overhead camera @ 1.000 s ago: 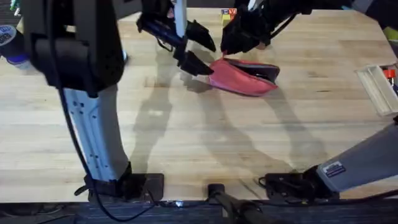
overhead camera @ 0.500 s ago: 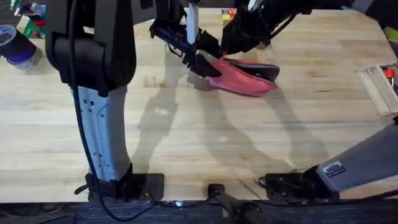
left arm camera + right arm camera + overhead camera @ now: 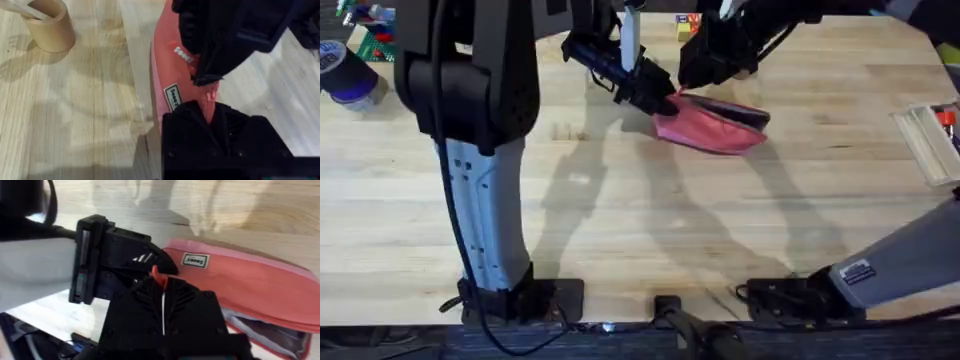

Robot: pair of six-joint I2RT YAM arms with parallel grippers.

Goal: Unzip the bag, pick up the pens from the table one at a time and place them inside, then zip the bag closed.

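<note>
Your bag [image 3: 712, 126] lies on the table [image 3: 650, 215] toward twelve o'clock, just right of centre, its zipper partly open onto the dark lining. Your left gripper [image 3: 658, 98] is clamped on the pouch's nine o'clock end. Your right gripper [image 3: 161, 282] sits right against it, fingers pinched together on the pink pull tab [image 3: 159, 276]. A small wooden cup [image 3: 49, 27] stands near the bag.

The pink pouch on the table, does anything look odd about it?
Only that the bag lies askew on the table, partly unzipped with its dark lining showing, while the left gripper and right gripper crowd one end.
</note>
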